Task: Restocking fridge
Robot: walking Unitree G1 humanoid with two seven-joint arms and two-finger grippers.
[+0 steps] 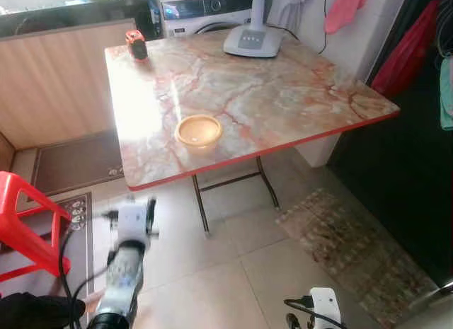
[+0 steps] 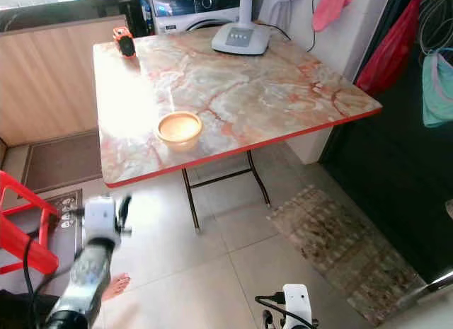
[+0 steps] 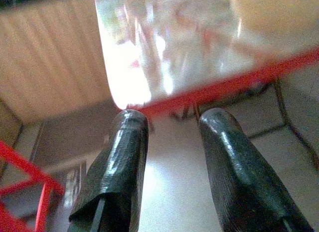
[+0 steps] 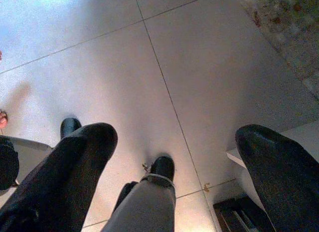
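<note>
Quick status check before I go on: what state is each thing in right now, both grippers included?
Left gripper: open, empty, raised toward the table's near edge.
Right gripper: open, empty, pointing down at the floor.
Bowl: upright near the table's front edge, looks empty.
Table: standing unfolded.
Fan base: upright at the table's far edge.
Red stool: standing on the floor.
</note>
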